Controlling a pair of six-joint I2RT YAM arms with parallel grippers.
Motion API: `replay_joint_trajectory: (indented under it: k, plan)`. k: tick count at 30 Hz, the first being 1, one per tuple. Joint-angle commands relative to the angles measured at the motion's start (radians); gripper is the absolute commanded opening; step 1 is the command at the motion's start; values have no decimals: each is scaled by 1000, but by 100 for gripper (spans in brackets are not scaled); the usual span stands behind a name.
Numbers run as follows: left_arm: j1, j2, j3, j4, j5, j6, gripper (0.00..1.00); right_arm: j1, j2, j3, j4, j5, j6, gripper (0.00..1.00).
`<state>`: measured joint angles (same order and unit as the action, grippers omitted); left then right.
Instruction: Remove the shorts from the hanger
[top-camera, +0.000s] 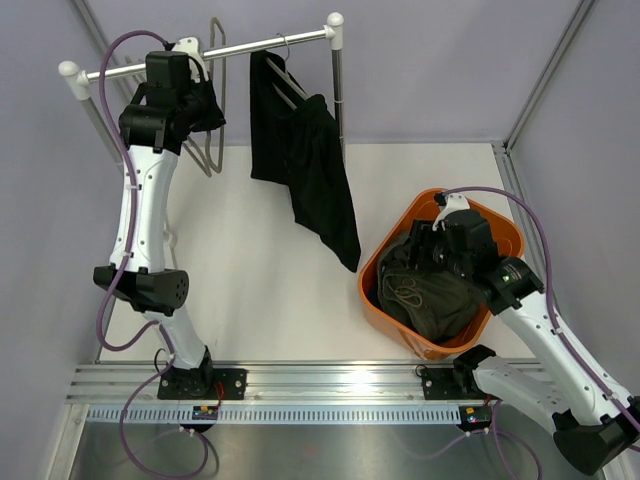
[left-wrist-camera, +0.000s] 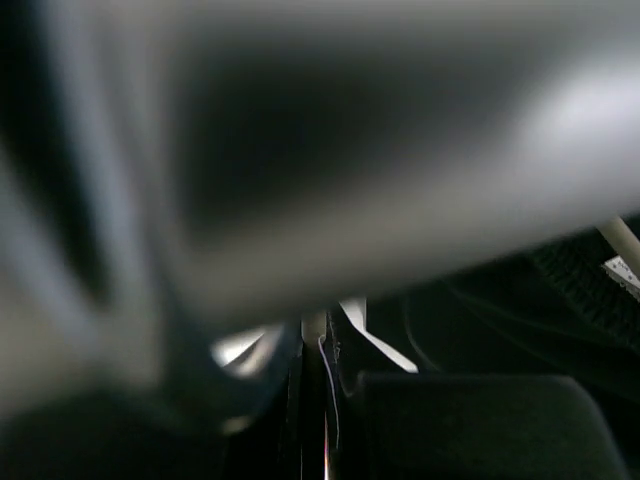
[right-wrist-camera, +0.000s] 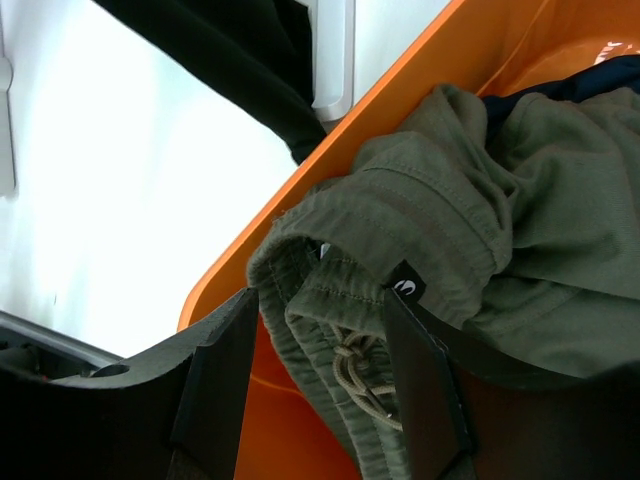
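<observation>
Black shorts (top-camera: 310, 170) hang from a hanger (top-camera: 285, 72) on the rail (top-camera: 260, 42), legs trailing down toward the bench (top-camera: 250, 290); this is the one pair not yet off. Olive-grey shorts (right-wrist-camera: 480, 200) lie bunched in the orange basket (right-wrist-camera: 400, 100), waistband and drawstring inside the near rim, with a corner of the navy shorts (right-wrist-camera: 612, 75) showing beneath. Right gripper (right-wrist-camera: 320, 305) sits low over that rim, jaws apart with the olive waistband between them. This looks like a drop-off, the cloth resting on its own weight, not pinched. Left gripper (top-camera: 198, 98) is raised to the rail beside bare wire hangers (top-camera: 214, 150), apart from the black pair, likely holding an empty hanger. Its wrist view is a blur of grey, but its jaws are nearly closed. Judgement: two pairs done, one left.
</observation>
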<state>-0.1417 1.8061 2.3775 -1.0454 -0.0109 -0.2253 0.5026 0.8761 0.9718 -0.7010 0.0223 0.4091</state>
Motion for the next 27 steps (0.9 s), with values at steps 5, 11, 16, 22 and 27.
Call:
replay_joint_trajectory:
  k: [5, 11, 16, 22, 27]
  plan:
    - [8, -17, -64, 44, 15, 15, 0, -1, 12, 5, 32, -53, -13, 61]
    - [8, -33, -80, 30, -34, 20, 0, -3, 12, -2, 40, -59, -10, 61]
    - [8, -59, -176, 38, -61, 15, 0, -3, 11, -21, 52, -62, -4, 61]
    - [8, -112, -261, 77, -84, 7, 3, -1, 15, -31, 58, -71, -3, 61]
    - [7, -155, -293, 101, -96, 6, 9, -1, 9, -39, 63, -71, -1, 61]
